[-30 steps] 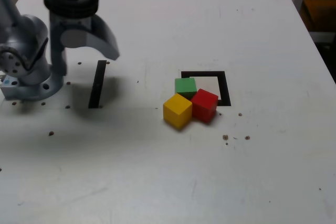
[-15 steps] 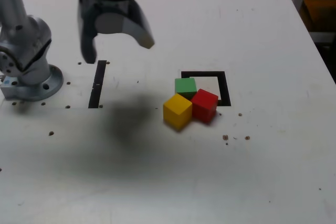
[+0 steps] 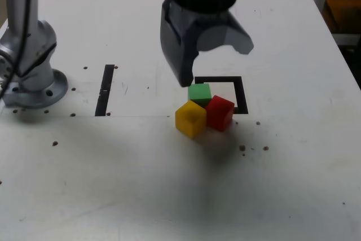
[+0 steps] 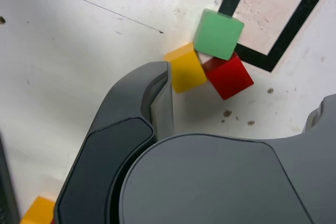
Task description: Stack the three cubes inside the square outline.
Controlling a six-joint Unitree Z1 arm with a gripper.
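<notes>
White counter [image 3: 169, 184]; green cube [image 3: 199, 92], yellow cube [image 3: 190, 118], red cube [image 3: 219, 112] clustered touching at square outline [image 3: 241, 91]. Pincer [image 3: 211, 63] above, wide open, empty.

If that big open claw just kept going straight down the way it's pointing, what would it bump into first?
Most likely the red cube, which sits nearest to under the gripper; the green cube is close beside it. Depth is hard to judge.

You have no readable text, labels, brand names, numbers or signs in either view; every surface you can see in both pictures carries no lettering
</notes>
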